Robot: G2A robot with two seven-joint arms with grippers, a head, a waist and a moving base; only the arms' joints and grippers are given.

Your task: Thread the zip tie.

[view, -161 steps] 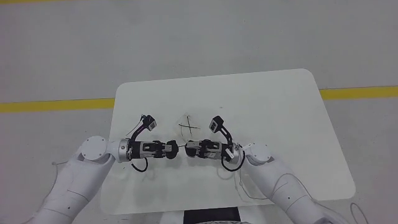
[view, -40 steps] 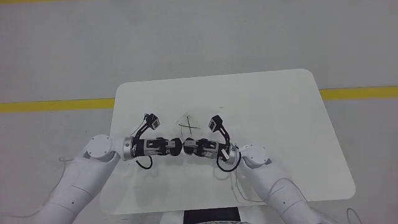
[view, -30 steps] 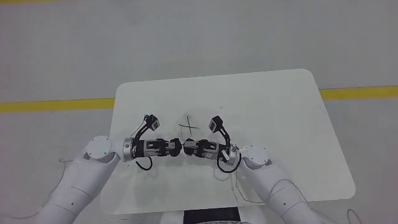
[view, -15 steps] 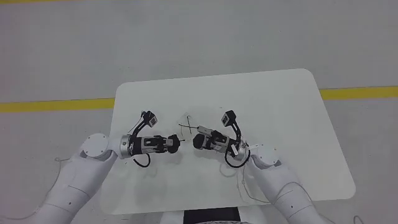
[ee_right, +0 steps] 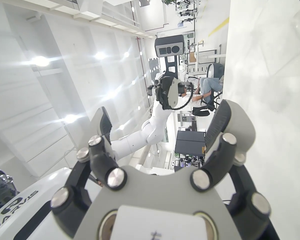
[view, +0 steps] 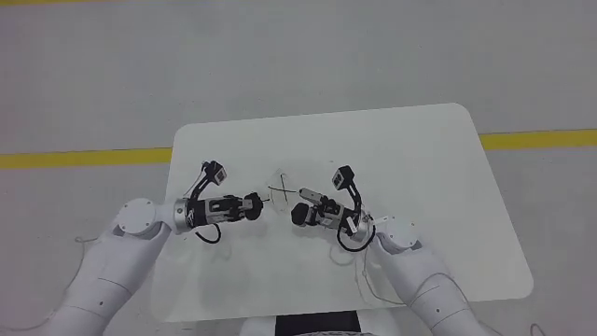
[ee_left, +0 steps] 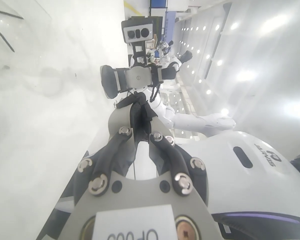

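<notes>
A thin black zip tie (ee_left: 136, 101) is pinched in my left gripper (ee_left: 140, 111), which is shut on it; a bunched black end pokes out past the fingertips. From above, the left gripper (view: 256, 206) hovers over the table's middle-left, and the zip tie (view: 270, 202) points toward the right arm. My right gripper (view: 297, 213) faces it a short gap away. In its own wrist view the right gripper (ee_right: 162, 123) stands open with nothing between its fingers (ee_right: 217, 123).
Two loose black zip ties (view: 280, 185) lie crossed under a clear plastic sheet just beyond the grippers, and appear again as zip ties (ee_left: 2, 31) in the left wrist view. The white table (view: 420, 149) has free room to the right and far side.
The grippers, which met nose to nose a second ago, have drawn apart. The right one has pulled back to the right; the left has moved left with the zip tie.
</notes>
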